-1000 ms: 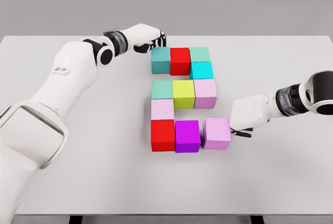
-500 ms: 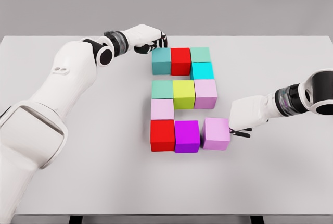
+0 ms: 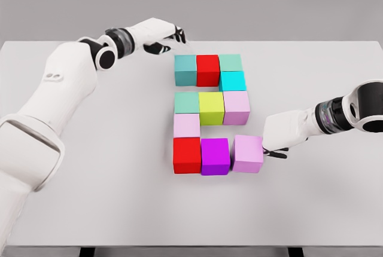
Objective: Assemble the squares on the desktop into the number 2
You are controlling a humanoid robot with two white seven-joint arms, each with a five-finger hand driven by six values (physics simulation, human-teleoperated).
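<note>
Your right hand (image 3: 280,137) presses its curled fingers, holding nothing, against the lilac cube (image 3: 248,153) right of the magenta cube (image 3: 215,156). Your left hand (image 3: 160,32), loosely curled and empty, hovers up-left of the teal cube (image 3: 185,69).

Plain grey wall (image 3: 269,0) behind, evenly lit, without seams or windows. White matte tabletop (image 3: 108,209) across nearly the whole view, far edge straight against the wall, soft shadows only. Dark table legs (image 3: 87,251) just visible under the near edge.
</note>
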